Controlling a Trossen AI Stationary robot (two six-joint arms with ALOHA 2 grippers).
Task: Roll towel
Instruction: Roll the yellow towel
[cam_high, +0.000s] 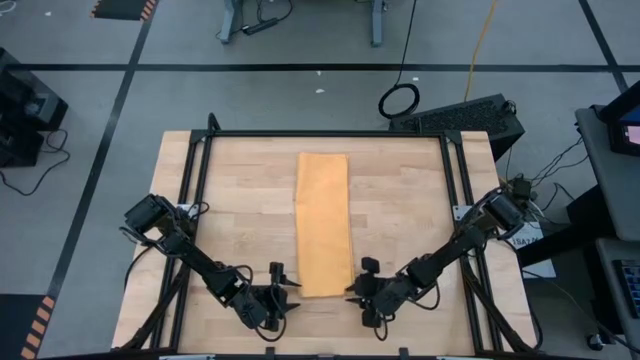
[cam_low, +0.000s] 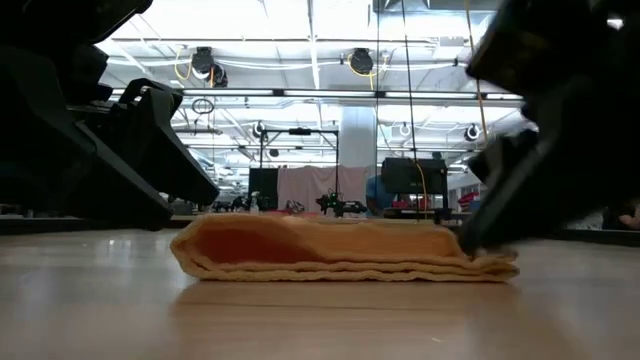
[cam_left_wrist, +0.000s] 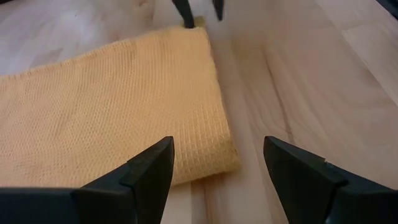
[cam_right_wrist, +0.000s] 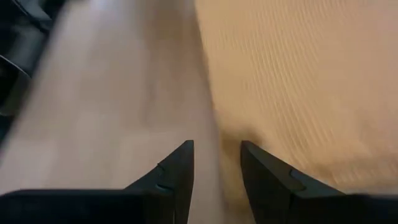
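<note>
We see the wooden surface (cam_high: 400, 200) carrying the towel (cam_high: 323, 222), folded into a long strip down its middle, flat. The left tool (cam_high: 283, 290) sits just beside the strip's near left corner, fingers (cam_left_wrist: 146, 171) apart. The right tool (cam_high: 357, 290) is at the near right corner, fingers (cam_right_wrist: 177, 168) apart with a narrow gap.

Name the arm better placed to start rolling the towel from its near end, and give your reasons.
Right, narrowly. The right gripper is already at a near corner of the folded towel, fingers slightly apart over its edge. The left gripper is open but stands a little off the other corner.
</note>
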